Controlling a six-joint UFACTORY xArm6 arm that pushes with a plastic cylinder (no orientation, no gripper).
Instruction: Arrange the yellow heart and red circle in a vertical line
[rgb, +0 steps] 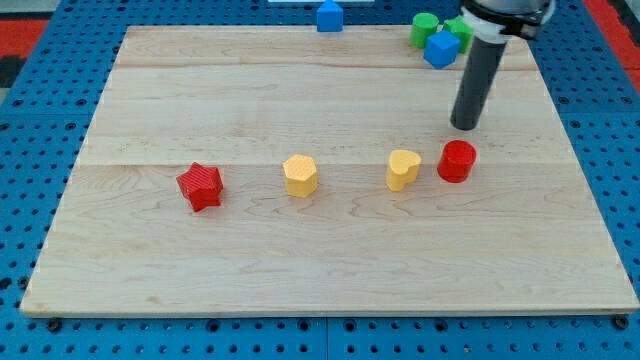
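Note:
The yellow heart (403, 169) lies on the wooden board right of centre. The red circle (456, 161) sits just to its right, a small gap between them. My tip (465, 126) is on the board just above the red circle, slightly to its right, apart from it. The dark rod rises from there toward the view's top right.
A yellow hexagon (300, 175) lies left of the heart and a red star (200, 185) further left. A blue block (440, 48) and two green blocks (424, 29) cluster at the top right near the rod. Another blue block (329, 16) sits at the board's top edge.

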